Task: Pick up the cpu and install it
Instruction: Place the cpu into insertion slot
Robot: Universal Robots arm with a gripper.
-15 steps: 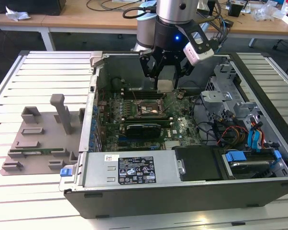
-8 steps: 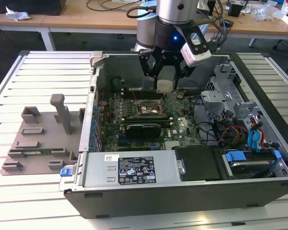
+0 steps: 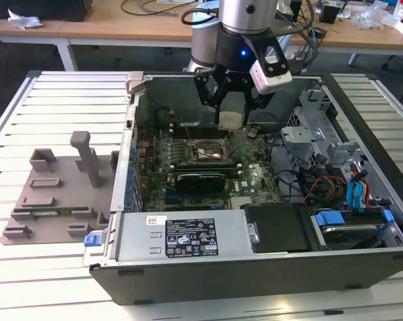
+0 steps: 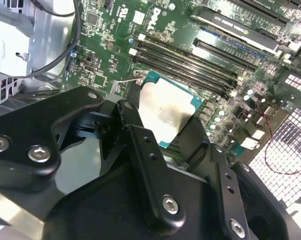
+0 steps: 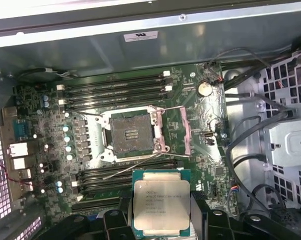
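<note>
On the exterior view's left, a grey tray (image 3: 54,194) with upright posts sits on the slatted bench (image 3: 27,281). To its right lies the open computer case (image 3: 268,274). Over the case's green board (image 3: 258,177) hangs the claw (image 3: 231,108), closed on the cpu (image 3: 230,120), its fingers pressing two opposite edges. In the first wrist view the chip's silver top faces the camera, held above the memory slots (image 5: 105,175) just beside the bare socket (image 5: 133,136), not touching it.

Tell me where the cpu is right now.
In the exterior view the cpu is held in the gripper above the motherboard, mid-frame; the first wrist view shows it beside the empty socket, not in it.
</note>
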